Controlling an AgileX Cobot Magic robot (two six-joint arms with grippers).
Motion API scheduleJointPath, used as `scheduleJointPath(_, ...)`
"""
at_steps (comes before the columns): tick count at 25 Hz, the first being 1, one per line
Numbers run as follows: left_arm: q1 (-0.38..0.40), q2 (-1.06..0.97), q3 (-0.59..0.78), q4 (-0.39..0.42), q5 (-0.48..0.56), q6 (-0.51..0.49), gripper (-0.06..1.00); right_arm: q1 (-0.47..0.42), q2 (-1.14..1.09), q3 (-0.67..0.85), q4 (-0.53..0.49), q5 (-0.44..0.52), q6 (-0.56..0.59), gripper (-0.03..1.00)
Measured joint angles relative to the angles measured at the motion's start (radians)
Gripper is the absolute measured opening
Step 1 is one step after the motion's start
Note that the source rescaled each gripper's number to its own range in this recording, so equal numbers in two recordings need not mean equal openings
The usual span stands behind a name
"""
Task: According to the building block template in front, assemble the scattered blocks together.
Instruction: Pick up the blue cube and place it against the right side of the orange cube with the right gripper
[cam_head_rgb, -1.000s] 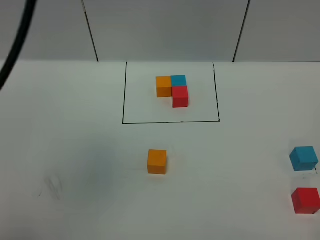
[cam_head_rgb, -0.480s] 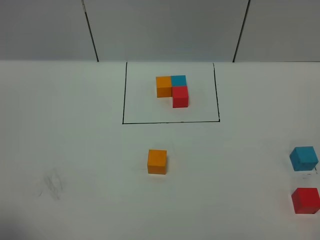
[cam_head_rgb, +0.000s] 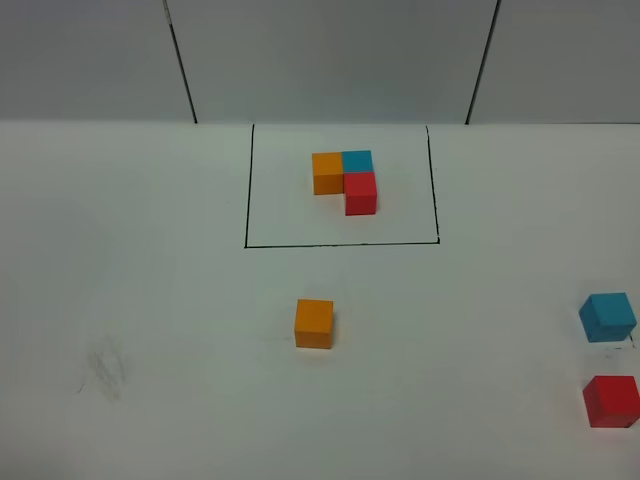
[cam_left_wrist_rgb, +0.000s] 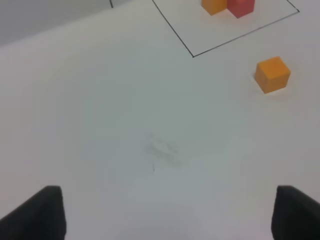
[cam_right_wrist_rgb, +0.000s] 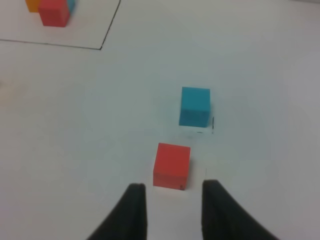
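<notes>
The building block template (cam_head_rgb: 346, 180) is an orange, blue and red L-shaped cluster inside a black drawn rectangle at the back centre. It also shows in the left wrist view (cam_left_wrist_rgb: 227, 5) and the right wrist view (cam_right_wrist_rgb: 52, 11). The loose orange cube (cam_head_rgb: 314, 323) (cam_left_wrist_rgb: 272, 74) sits in front of the frame. The loose blue cube (cam_head_rgb: 607, 316) (cam_right_wrist_rgb: 195, 106) and red cube (cam_head_rgb: 611, 400) (cam_right_wrist_rgb: 172, 165) sit at the far right. My right gripper (cam_right_wrist_rgb: 173, 197) is open, just short of the red cube and not touching it. My left gripper (cam_left_wrist_rgb: 170, 214) is wide open over bare table. Neither gripper shows in the exterior view.
The white table (cam_head_rgb: 150, 300) carries a faint grey smudge (cam_head_rgb: 104, 368) at the front left, also seen in the left wrist view (cam_left_wrist_rgb: 162, 148). A grey panelled wall (cam_head_rgb: 330, 60) stands behind the table. The blue and red cubes lie close to the right edge of the view.
A black cable or arm part at the top left of the exterior view one second ago has left the view. The cubes have not moved.
</notes>
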Motion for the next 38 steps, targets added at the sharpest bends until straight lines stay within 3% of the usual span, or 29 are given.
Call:
scheduleJointPath(7,0.225,-0.237,0.087,-0.133,-0.031,0.007,0.82,0.000,0.000,0.000,0.000,0.000,0.000,0.00)
scheduleJointPath(14,0.374,-0.282,0.195,-0.142,-0.049,-0.057,0.79,0.000,0.000,0.000,0.000,0.000,0.000,0.00)
scheduleJointPath(21,0.402,-0.288,0.374,-0.140,-0.092,-0.072,0.79,0.000,0.000,0.000,0.000,0.000,0.000,0.00)
scheduleJointPath(30,0.402,-0.288,0.378,-0.131,-0.112,-0.108,0.78,0.000,0.000,0.000,0.001,0.000,0.000,0.00)
scheduleJointPath(38,0.402,-0.288,0.378,-0.132,-0.112,-0.108,0.62,0.000,0.000,0.000,0.002,0.000,0.000,0.00)
